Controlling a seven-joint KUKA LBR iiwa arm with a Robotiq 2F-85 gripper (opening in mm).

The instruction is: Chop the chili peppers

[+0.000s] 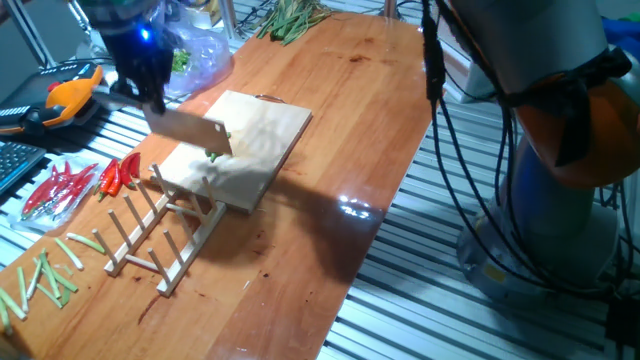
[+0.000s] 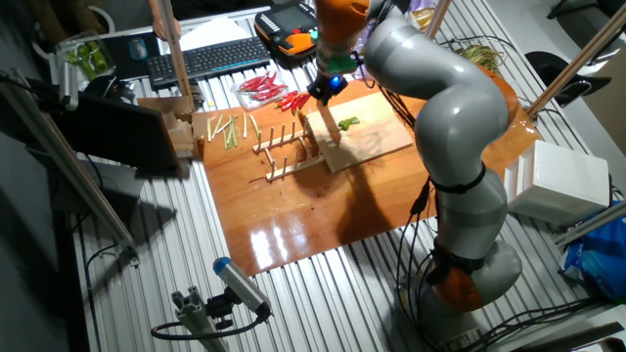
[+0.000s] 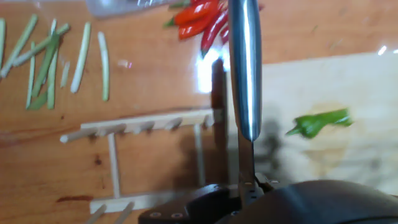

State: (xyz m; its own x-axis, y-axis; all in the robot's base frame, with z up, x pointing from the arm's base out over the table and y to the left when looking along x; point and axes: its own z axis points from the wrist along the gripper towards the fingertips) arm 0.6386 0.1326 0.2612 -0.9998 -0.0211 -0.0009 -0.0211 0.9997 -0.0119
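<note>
Chili pepper (image 3: pixel 320 122) on cutting board (image 3: pixel 348 81), right of hand-held knife (image 3: pixel 244 68)

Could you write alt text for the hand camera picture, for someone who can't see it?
Seen from the robot's hand, a knife handle points away beside a pale cutting board, with a small green chili lying to its right. Left of the board sit a wooden peg rack, red chilies and pale green stalk sticks.

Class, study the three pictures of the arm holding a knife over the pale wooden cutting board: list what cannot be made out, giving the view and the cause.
- Gripper fingers: hand view, cut off by the bottom edge; one fixed view, dark and blurred; the other, too small.
- Small green chili: blurred in the hand view; in one fixed view the steel cleaver blade partly covers it.
- Clear plastic bag: contents too small.
</note>
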